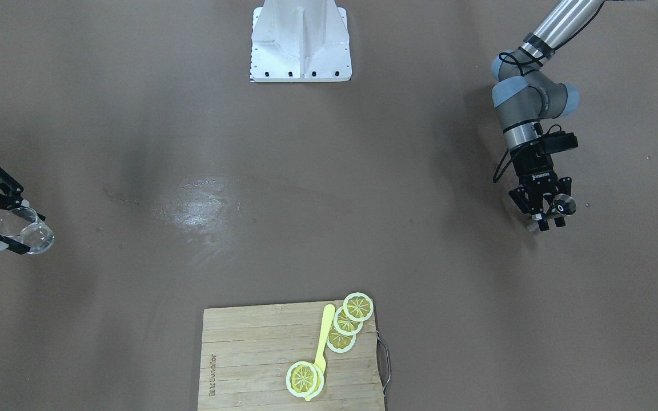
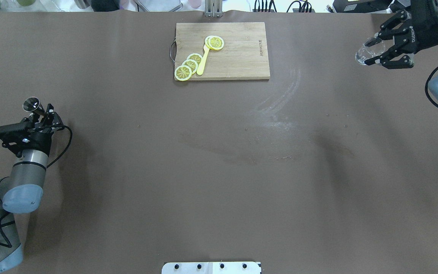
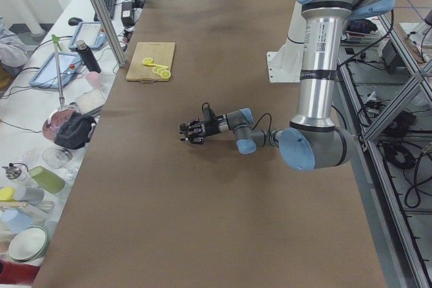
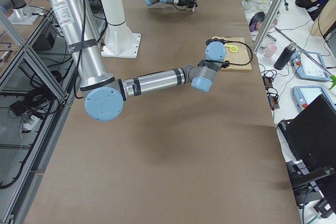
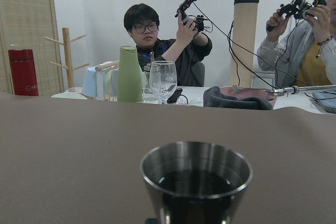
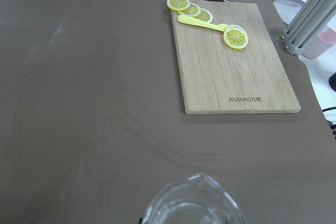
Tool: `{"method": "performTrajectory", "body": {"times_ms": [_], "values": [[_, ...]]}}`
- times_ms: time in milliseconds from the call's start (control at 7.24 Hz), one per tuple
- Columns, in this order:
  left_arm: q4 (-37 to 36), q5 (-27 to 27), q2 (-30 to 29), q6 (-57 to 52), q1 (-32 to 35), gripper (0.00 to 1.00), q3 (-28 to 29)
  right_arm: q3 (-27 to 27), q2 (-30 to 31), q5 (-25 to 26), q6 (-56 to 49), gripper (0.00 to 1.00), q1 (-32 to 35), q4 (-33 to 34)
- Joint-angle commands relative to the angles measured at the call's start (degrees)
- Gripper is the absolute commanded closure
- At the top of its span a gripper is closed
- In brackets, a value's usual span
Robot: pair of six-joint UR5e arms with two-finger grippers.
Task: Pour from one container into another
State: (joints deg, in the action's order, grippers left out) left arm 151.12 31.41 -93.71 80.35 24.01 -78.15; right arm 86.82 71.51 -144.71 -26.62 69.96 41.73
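A small steel measuring cup (image 2: 32, 103) with dark liquid in it (image 5: 196, 181) stands on the table at the robot's far left. My left gripper (image 2: 43, 114) is closing on it, and the cup stands about upright (image 1: 563, 204). At the far right my right gripper (image 2: 374, 49) is shut on a clear glass beaker with a spout (image 2: 368, 51). The beaker is held above the table (image 1: 27, 229), and its rim fills the bottom of the right wrist view (image 6: 191, 205). The two containers are a full table width apart.
A wooden cutting board (image 2: 238, 57) lies at the table's far edge, carrying lemon slices (image 2: 188, 66) and a yellow plastic knife (image 2: 203, 59). The white robot base (image 1: 300, 43) is at the near edge. Operators and tableware, including a wine glass (image 5: 163, 80), sit beyond the far edge.
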Motion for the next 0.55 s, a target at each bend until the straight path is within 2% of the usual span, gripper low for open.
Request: {"method": "performTrajectory", "body": {"times_ms": [0, 276, 414], "values": [[-0.03, 0.06, 0.01, -0.02, -0.11, 0.7, -0.07, 7.02, 1.95, 3.64, -9.55, 1.0, -0.79, 14.81], [-0.12, -0.03, 0.01, -0.11, -0.02, 1.0, -0.25, 9.23, 1.88, 3.65, -12.29, 1.0, -0.7, 20.55], [-0.03, -0.03, -0.68, -1.06, -0.02, 1.0, -1.12, 10.72, 1.88, 3.47, -13.62, 1.0, -0.44, 23.71]]}}
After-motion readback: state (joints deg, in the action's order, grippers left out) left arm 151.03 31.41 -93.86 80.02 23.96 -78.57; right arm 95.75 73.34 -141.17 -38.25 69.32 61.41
